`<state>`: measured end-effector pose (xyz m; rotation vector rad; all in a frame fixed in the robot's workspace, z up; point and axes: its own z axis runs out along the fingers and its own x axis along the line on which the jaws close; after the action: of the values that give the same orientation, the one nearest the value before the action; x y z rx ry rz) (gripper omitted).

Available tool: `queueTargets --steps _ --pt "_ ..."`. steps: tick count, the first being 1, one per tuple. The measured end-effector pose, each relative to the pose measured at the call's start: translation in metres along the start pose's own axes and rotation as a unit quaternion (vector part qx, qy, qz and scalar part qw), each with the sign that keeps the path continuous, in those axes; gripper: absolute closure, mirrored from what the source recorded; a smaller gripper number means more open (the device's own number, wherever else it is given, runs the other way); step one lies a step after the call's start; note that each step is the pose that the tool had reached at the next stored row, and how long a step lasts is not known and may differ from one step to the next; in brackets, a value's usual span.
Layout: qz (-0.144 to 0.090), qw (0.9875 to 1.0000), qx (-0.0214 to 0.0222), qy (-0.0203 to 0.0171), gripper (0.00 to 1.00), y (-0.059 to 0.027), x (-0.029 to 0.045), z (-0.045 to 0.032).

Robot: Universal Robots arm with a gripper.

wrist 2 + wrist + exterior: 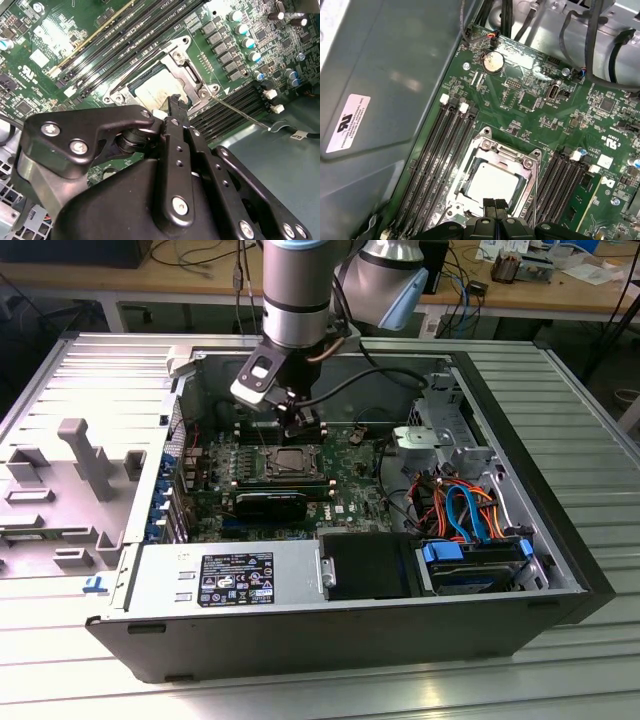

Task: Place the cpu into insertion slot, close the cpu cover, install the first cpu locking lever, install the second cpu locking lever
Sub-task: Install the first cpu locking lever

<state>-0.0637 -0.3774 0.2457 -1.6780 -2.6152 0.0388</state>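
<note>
**Over the insertion slot: chip seated, cover down, one lever standing free**

To the exterior view's left of the insertion slot (268,465), a grey moulded panel (80,470) lies flat outside the open computer case (560,540). Nearer the camera than the slot sits the power supply, carrying a black-and-white label (236,579) whose print is too fine to make out.

At the slot itself, the cpu (492,184) lies flat in the recess, dull silver top up. The cpu cover (506,154) frames it and looks lowered, so I judge the first two steps done. The gripper (495,202) hangs just above the slot. Its fingers are pressed together, and nothing shows between them.

In the second wrist view, a thin locking lever (240,112) runs out from the slot's corner across the memory slots (235,107) and looks unlatched. By my reading, at least one lever is left to fasten; I cannot tell how the other stands.

Beyond the slot in the first wrist view are a coin cell (493,61) and white silk-screened marks on the green motherboard (530,120). A white sticker (347,122) clings to the case wall. To the exterior view's right of the slot, blue and orange cables (465,505) loop past the drive bay.
</note>
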Motion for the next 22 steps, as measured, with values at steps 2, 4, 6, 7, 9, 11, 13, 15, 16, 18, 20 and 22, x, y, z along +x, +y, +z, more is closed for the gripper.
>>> queueTargets --steps 2,4,6,7,9,11,13,15,16,18,20,22 --pt "-0.003 1.0 -0.0005 0.001 0.89 -0.0001 0.0 0.0001" --pt "-0.008 1.0 -0.0008 0.0017 0.89 0.0 0.0 0.0002" --pt "-0.013 0.9999 -0.0006 0.0015 0.89 0.0 -0.0001 0.0001" --pt "-0.014 0.9999 -0.0006 0.0014 0.89 -0.0001 -0.0001 0.0001" --pt "-0.018 0.9998 -0.0006 0.0013 0.89 -0.0001 -0.0001 0.0001" --pt "-0.021 0.9998 -0.0007 0.0014 0.89 0.0 0.0 0.0002" --pt "-0.023 0.9997 -0.0006 0.0014 0.89 0.0 0.0 0.0002" --pt "-0.025 0.9997 -0.0006 0.0013 0.89 0.0 -0.0001 0.0002" --pt "-0.025 0.9997 -0.0006 0.0013 0.89 0.0 -0.0001 0.0001" --pt "-0.027 0.9996 -0.0006 0.0012 0.89 0.0 -0.0001 0.0002" --pt "-0.027 0.9996 -0.0005 0.0012 0.89 0.0001 -0.0001 0.0001" --pt "-0.028 0.9996 -0.0005 0.0012 0.89 0.0001 -0.0001 0.0001"
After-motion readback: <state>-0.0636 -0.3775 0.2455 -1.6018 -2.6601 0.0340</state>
